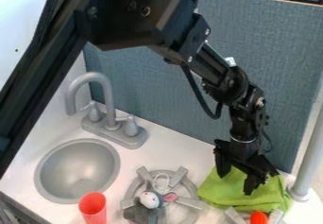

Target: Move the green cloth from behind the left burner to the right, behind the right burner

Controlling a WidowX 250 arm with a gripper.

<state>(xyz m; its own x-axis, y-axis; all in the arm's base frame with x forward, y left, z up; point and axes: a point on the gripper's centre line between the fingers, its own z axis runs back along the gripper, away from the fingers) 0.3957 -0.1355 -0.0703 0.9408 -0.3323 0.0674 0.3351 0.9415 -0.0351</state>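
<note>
The gripper (235,184) hangs at the right side of the counter, pointing down over a crumpled green cloth (217,192). Its two fingers stand apart, with green fabric visible between and behind them. Whether the fingertips touch the cloth I cannot tell. Left of the cloth, a grey plush toy (144,212) with a white face and pink ear lies on a grey stove burner (134,188). An orange-red cup (93,209) stands farther left, near the sink.
A round grey sink (77,171) and a grey faucet (108,100) are at the left. Beside the cloth, a grey pole (309,157) rises at the right edge. An orange-red object (259,218) sits at the bottom edge by another burner. A blue-grey panel (170,109) stands behind the counter.
</note>
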